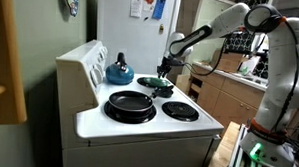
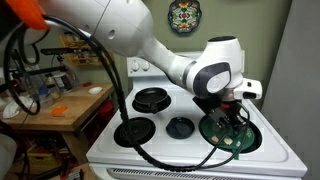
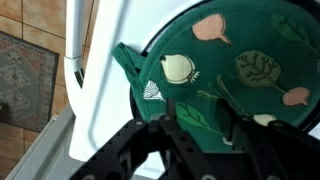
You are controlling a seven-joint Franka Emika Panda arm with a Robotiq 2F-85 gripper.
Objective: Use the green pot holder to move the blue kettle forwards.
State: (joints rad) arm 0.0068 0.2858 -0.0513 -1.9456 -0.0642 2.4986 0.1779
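Note:
The green pot holder (image 1: 156, 84) lies flat over a burner of the white stove (image 1: 138, 128), on the side away from the control panel. It also shows as a dark green pad (image 2: 228, 132) at the stove's front right. In the wrist view the pot holder (image 3: 230, 60) fills much of the frame's right side, with its leaf and vegetable print and a hanging loop at its left edge. My gripper (image 3: 202, 112) stands right over it, jaws apart and fingertips a little above the cloth, clamping nothing. The blue kettle (image 1: 119, 68) stands by the control panel, a short way from my gripper (image 1: 166, 70); the arm hides it in the exterior view that faces the stove's front.
A black frying pan (image 1: 130, 103) sits on the burner next to the kettle, and it shows in both exterior views (image 2: 152, 98). A bare burner (image 1: 180, 111) lies near the stove's front edge. A fridge stands just past the stove. A wooden table (image 2: 60, 105) is beside it.

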